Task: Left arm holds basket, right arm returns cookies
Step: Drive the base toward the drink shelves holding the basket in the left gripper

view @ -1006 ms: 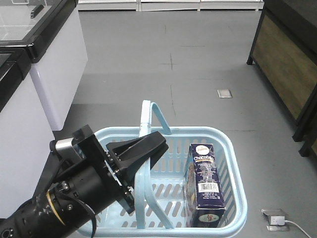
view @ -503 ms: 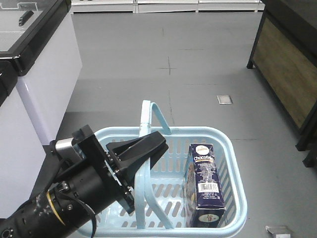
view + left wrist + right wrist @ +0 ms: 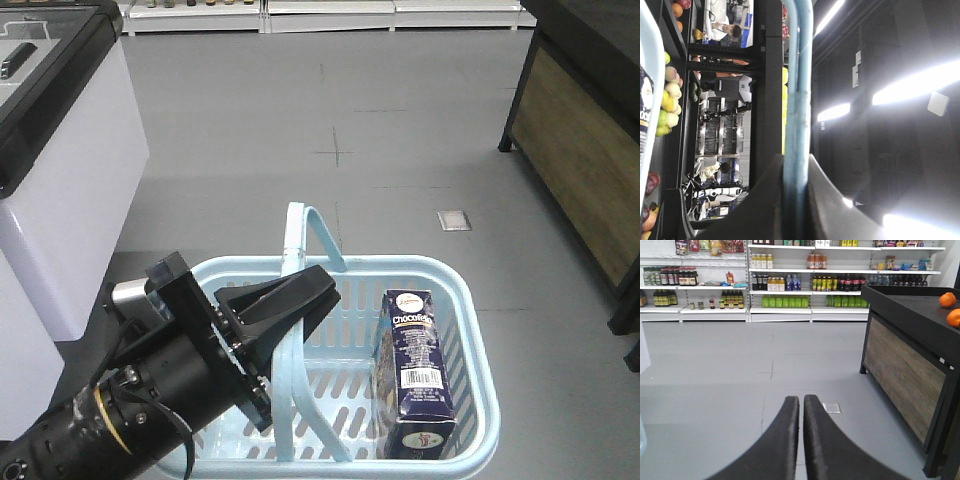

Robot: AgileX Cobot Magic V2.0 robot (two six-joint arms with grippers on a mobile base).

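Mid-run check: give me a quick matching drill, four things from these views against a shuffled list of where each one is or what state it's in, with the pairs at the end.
Things
1. left tool
2. right tool
3. cookies
4. oranges

Places or states
A. lying on its side inside the basket
B. shut, nothing between the fingers
C. on top of the dark counter
D. shut on the basket handle

Pairs: 1-D, 2-B, 3-A, 4-C
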